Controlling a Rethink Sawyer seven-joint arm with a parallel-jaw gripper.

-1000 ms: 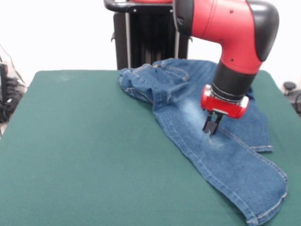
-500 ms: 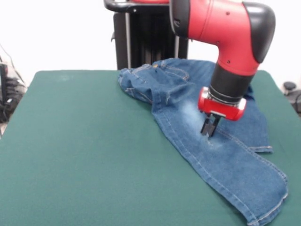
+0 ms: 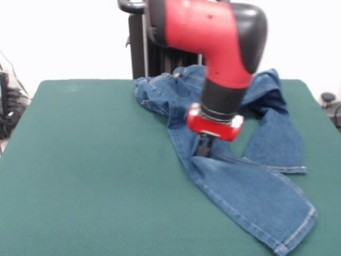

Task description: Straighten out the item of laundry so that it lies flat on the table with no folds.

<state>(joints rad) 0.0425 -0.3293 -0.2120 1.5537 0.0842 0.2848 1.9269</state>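
Note:
The item of laundry, a small pair of blue jeans (image 3: pixel 250 186), lies across the right half of the green table (image 3: pixel 96 176). Its waistband is bunched at the far edge and its two legs spread toward the near right corner. A wedge of green shows between the legs. The red and black arm comes down over the upper part of the jeans. My gripper (image 3: pixel 203 152) is shut, pinching denim on the upper part of the longer leg. The cloth there is creased and pulled. Part of the seat is hidden behind the arm.
The black pedestal (image 3: pixel 160 48) rises behind the table's far edge, close to the bunched waistband. Dark clutter (image 3: pixel 8 106) sits off the left edge. A small dark object (image 3: pixel 329 100) stands off the right edge. The longer leg's hem lies near the table's front right corner.
The gripper has moved left, holding the denim, and the longer leg has slid left with it. A gap of green table has opened between the two legs.

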